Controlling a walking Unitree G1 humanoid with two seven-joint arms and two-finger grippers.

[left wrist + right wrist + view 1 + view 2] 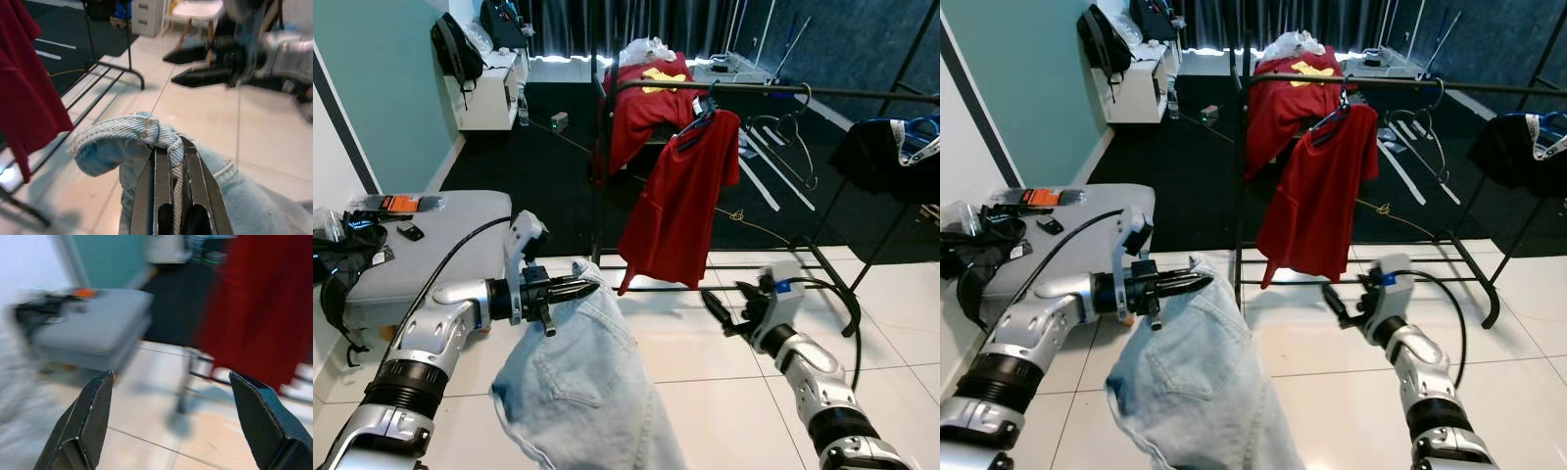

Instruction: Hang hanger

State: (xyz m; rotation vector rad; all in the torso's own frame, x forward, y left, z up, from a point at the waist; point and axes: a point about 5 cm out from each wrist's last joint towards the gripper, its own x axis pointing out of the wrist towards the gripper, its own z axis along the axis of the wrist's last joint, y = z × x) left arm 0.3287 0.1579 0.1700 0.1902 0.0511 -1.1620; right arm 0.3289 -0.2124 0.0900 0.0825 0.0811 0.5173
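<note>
Nearest, the left pincer (570, 290) is clamped on the bunched waistband of a pair of light-blue jeans (582, 392); in the left wrist view the denim fold (146, 134) sits pinched between the two black fingers (161, 181). The jeans hang down freely toward the white tiled floor (685, 343), held high likely so the fabric stays off the tiles.

On the right, the right pincer (726, 315) is released, fingers spread wide apart in the right wrist view, holding nothing. It points in toward the jeans, probably ready to take a second hold or to fetch a hanger.

To the left, a grey padded stool carries a black strap bundle (347, 259) and a small orange item (403, 204).

Farther off, a black clothes rack (754, 93) stands across the tiles and the dark carpet. A red shirt (680, 201) hangs from its rail on a hanger (700, 116), and an empty wire hanger (788, 127) hangs just beside it to the right. That is the task's thing, well apart from both pincers. No hanger is visible in the jeans, so the hanging step looks not yet begun.

Beyond the rack, a second red garment (646, 108) is draped over something.
</note>
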